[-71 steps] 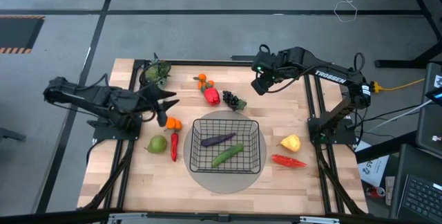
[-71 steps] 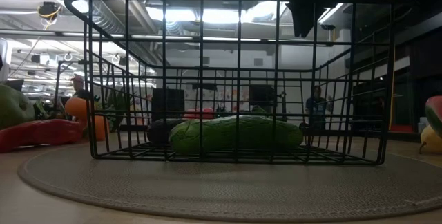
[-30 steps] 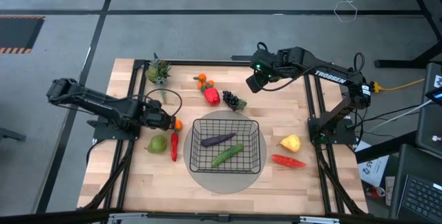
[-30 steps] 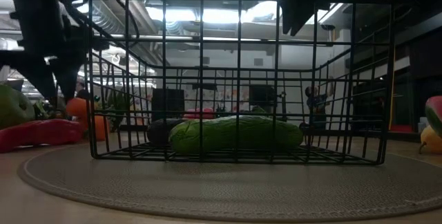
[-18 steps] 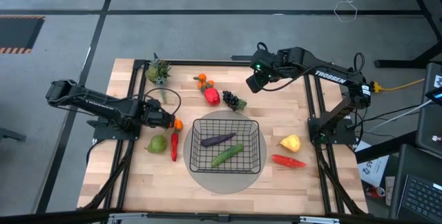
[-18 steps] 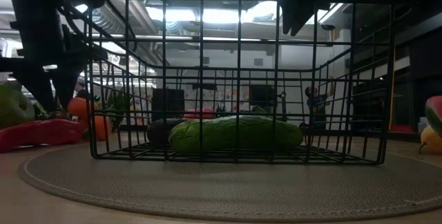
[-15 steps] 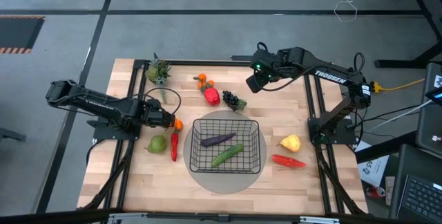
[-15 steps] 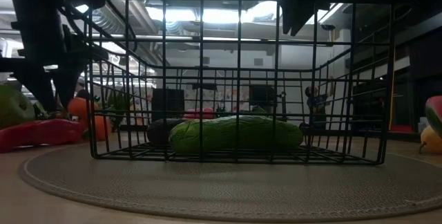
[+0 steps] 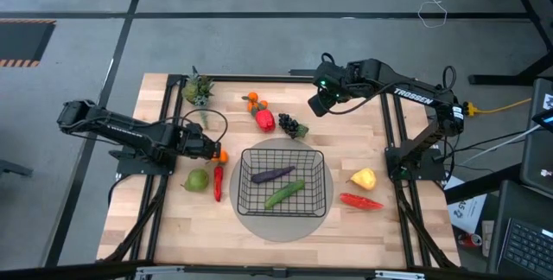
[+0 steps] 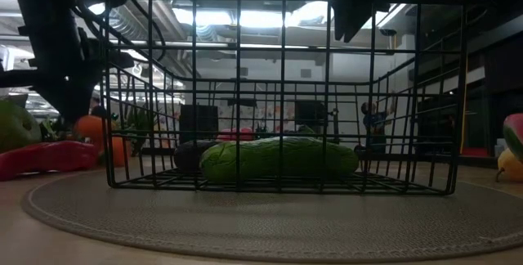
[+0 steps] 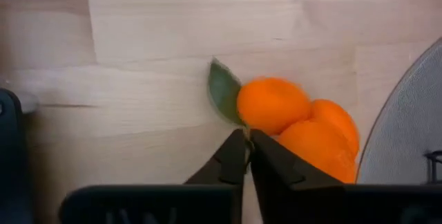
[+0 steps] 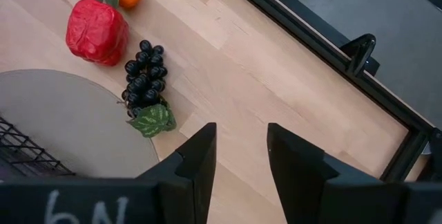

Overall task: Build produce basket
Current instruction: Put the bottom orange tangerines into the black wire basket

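**Left gripper pinched at the oranges beside the mat**

The left gripper [image 9: 211, 151] is seen left of centre in the high view, low over the wooden table [image 9: 380, 228]; in the left wrist view its fingers [image 11: 231, 162] are brought together, tips meeting at the stem end of the oranges [image 11: 297, 124], beside the green leaf [image 11: 222, 94]; whether the stem is actually pinched cannot be told; the oranges [image 9: 221, 155] are found just off the left rim of the grey round mat [image 9: 251, 224].

The basket [image 9: 285, 181] is set on that mat at lower centre; the purple eggplant [image 9: 272, 175] and the green cucumber [image 9: 284, 194] are held inside it, the cucumber [image 10: 278, 159] lying along the floor in the low view.

The right gripper [image 9: 321, 105] is held above the table at upper centre, fingers [image 12: 193, 162] parted and empty; the dark grapes [image 12: 141, 79] and the red pepper [image 12: 97, 32] are seen beyond them.
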Motion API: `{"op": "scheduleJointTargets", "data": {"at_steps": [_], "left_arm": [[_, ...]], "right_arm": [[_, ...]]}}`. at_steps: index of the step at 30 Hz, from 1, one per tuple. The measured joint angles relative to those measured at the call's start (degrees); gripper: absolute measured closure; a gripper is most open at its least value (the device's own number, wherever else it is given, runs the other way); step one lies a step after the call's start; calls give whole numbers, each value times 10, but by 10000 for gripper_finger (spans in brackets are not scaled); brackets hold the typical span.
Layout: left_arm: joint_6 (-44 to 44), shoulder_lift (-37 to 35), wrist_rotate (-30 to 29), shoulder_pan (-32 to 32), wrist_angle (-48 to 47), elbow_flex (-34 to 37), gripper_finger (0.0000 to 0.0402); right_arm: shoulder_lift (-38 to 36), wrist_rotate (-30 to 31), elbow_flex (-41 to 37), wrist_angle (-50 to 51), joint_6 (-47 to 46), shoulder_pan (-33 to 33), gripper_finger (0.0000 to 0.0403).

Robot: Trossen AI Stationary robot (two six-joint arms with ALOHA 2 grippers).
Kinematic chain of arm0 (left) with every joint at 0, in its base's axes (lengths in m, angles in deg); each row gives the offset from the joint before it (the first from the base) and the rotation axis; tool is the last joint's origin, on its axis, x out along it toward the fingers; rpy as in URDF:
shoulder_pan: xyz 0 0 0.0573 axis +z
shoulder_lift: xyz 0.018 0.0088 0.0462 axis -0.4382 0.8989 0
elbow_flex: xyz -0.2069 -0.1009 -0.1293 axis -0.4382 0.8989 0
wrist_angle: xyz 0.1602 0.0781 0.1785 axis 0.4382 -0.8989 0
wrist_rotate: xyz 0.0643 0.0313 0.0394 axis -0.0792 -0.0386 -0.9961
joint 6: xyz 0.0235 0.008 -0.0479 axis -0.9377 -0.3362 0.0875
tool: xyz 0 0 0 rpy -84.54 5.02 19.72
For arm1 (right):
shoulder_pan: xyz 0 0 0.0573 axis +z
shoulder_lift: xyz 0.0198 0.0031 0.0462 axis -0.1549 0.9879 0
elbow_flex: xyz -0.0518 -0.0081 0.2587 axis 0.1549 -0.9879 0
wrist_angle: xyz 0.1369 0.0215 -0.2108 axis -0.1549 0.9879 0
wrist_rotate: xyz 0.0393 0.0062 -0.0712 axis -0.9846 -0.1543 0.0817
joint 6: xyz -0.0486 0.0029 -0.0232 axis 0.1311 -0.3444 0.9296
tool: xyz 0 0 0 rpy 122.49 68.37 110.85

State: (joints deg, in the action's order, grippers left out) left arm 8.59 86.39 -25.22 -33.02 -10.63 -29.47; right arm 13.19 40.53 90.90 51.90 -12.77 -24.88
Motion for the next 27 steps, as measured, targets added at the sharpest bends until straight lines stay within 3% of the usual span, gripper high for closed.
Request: {"op": "scheduleJointTargets", "data": {"at_steps": [7, 14, 20, 27], "left_arm": [[-30, 0, -20, 0, 7, 0, 400], [-99, -30, -86, 0, 34, -44, 401], [-229, -54, -160, 0, 40, -142, 401], [-430, -57, -162, 0, 121, -243, 401]], "right_arm": [[0, 0, 0, 0, 0, 0, 272], [0, 0, 0, 0, 0, 0, 272], [0, 0, 0, 0, 0, 0, 272], [0, 0, 0, 0, 0, 0, 272]]}}
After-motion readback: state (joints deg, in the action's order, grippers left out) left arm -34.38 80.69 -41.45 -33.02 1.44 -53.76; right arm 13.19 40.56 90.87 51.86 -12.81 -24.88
